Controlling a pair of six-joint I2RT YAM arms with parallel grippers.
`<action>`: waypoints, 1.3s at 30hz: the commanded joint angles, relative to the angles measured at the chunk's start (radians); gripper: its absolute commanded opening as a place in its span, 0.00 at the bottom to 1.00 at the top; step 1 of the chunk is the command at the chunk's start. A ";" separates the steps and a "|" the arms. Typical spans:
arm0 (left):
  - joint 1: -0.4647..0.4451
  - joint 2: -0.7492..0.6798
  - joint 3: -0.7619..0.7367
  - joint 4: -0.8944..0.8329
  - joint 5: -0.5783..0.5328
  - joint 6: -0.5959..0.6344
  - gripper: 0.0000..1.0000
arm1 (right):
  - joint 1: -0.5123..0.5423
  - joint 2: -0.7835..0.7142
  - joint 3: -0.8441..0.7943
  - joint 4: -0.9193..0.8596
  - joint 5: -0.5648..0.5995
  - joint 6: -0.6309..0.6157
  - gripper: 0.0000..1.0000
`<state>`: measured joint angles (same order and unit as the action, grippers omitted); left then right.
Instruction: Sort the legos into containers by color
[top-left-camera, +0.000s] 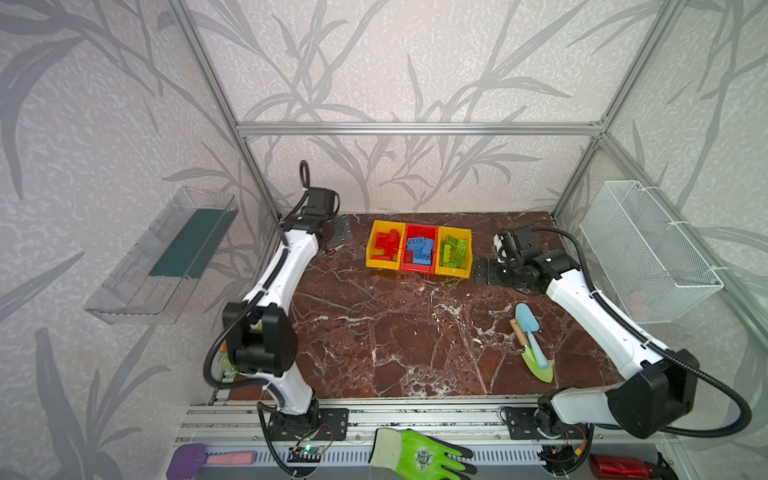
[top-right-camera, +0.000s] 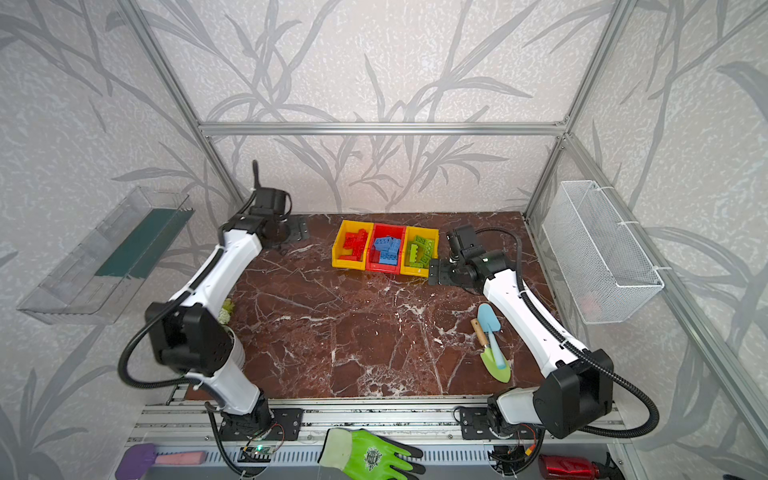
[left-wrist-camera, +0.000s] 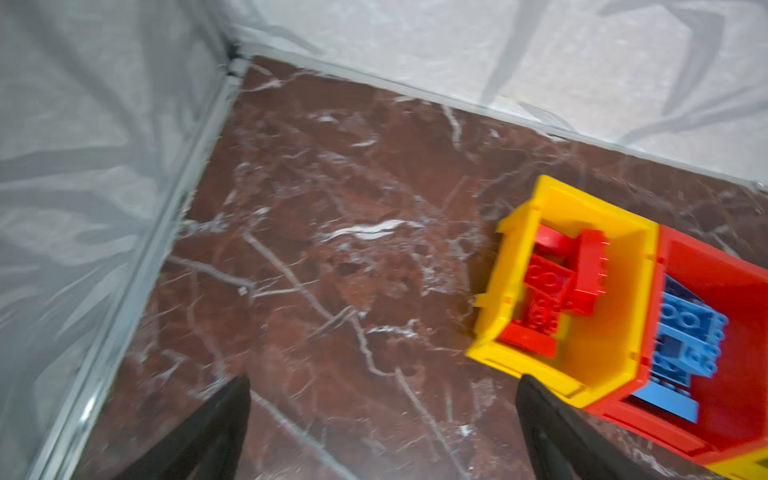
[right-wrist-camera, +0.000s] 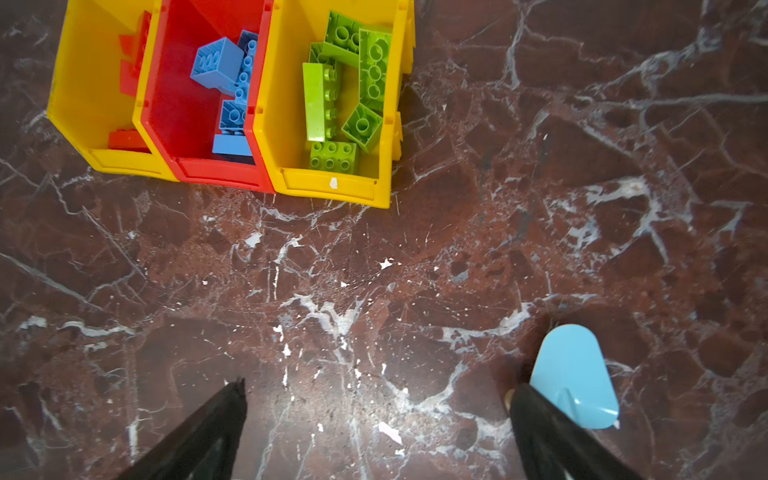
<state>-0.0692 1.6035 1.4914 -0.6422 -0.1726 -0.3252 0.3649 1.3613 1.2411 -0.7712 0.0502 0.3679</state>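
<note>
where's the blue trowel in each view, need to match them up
In a top view: blue trowel lies on the table right of centre, over the green trowel.
In a top view: the trowel, same spot.
Left wrist: not in it.
Right wrist: only its blade, beside the right end effector.
Shared landmark: the red bin, in all four.
</note>
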 joint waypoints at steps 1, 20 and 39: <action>0.024 -0.170 -0.267 0.171 -0.072 0.038 0.99 | -0.007 -0.045 -0.066 0.119 0.059 -0.124 0.99; 0.064 -0.485 -1.049 0.985 -0.165 0.216 0.99 | -0.009 -0.083 -0.507 0.825 0.134 -0.331 0.99; 0.063 -0.083 -1.100 1.482 -0.085 0.254 0.99 | -0.179 0.015 -0.711 1.298 0.083 -0.489 0.99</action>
<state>-0.0101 1.5093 0.3584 0.7914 -0.3027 -0.1120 0.2024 1.3880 0.5560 0.4461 0.1741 -0.0834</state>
